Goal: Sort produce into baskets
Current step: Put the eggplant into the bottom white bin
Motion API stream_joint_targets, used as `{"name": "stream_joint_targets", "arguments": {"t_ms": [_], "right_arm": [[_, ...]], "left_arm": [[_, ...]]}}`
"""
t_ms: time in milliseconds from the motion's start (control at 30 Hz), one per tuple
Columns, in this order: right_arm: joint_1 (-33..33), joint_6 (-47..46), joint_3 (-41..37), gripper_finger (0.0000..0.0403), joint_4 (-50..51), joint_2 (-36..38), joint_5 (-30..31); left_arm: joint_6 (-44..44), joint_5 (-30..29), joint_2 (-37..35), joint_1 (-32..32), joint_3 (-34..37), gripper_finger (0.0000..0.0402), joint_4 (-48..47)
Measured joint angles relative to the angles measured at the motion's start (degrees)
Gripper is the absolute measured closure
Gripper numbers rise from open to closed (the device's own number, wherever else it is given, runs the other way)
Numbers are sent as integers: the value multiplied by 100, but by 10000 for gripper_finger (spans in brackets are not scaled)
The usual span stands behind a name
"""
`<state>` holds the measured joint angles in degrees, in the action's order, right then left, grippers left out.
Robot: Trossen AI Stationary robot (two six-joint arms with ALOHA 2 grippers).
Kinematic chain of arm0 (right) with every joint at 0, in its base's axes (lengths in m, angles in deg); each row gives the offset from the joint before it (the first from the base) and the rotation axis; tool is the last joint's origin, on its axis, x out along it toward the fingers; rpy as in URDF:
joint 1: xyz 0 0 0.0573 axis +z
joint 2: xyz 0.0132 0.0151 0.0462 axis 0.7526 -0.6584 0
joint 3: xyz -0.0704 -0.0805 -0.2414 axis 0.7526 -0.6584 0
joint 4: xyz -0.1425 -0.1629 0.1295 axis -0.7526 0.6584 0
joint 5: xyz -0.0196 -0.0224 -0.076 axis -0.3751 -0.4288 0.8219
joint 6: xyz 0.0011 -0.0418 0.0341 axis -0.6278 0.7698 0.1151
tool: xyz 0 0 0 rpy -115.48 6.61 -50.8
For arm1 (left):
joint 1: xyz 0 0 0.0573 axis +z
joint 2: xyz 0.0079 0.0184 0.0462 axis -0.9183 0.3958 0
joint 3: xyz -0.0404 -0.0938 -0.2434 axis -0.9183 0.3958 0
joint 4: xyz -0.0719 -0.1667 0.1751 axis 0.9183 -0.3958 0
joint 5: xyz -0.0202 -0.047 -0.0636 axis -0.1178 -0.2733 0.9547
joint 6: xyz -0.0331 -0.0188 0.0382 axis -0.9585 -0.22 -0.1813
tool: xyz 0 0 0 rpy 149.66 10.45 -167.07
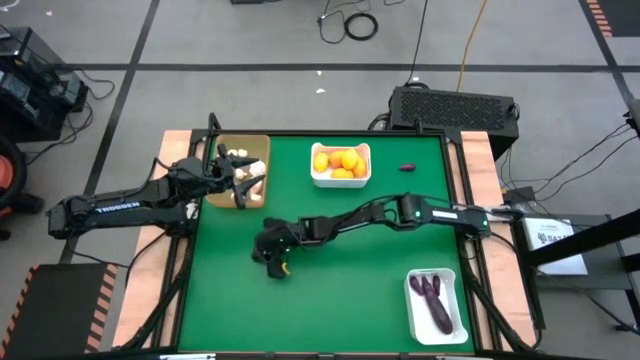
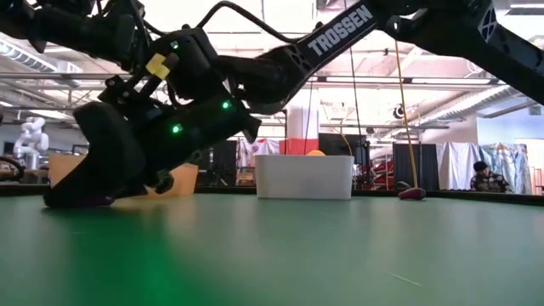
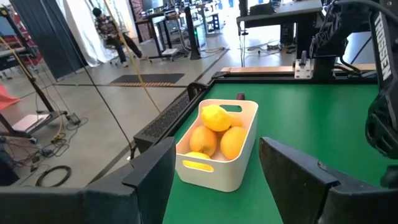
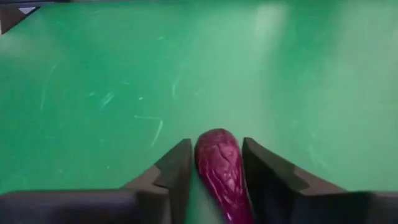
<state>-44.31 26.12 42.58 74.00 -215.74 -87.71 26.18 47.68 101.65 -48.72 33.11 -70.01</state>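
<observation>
My right gripper is low on the green table, its fingers closing on a dark purple wrinkled toy eggplant lying between them; my left gripper, fingers spread, hangs over the tan tray, facing the white plastic bin of orange-yellow round fruits.

I see grey concrete floor w/ dark tape lines around the green tabletop. Black cables coil on the floor; a black vented box sits at the tabletop's far edge. Low view: open workshop, ceiling beams & striplights, white curtain, a seated person far back.
</observation>
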Motion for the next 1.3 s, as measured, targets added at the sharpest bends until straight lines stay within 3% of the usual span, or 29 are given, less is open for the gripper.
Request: {"name": "stream_joint_targets", "arguments": {"t_ms": [133, 333, 667, 900, 1100, 1300], "right_arm": [[-2, -168, -24, 308, 582, 269, -39], [31, -330, -36, 344, 2266, 1076, -124], [486, -562, -31, 347, 5180, 2483, -146], [1016, -731, -26, 347, 6633, 2868, -56], [1592, -1546, -62, 346, 8060, 2932, 773], [2258, -3197, -519, 346, 9549, 3096, 1099]], "left_arm": [[0, 0, -1, 0, 0, 162, -2], [3, 0, -1, 1, 0, 162, -1], [11, 0, -1, 1, 0, 162, -3], [7, 0, -1, 1, 0, 162, -7], [2, 0, -1, 1, 0, 162, -7], [-24, 0, -1, 0, 0, 162, -32]]}}
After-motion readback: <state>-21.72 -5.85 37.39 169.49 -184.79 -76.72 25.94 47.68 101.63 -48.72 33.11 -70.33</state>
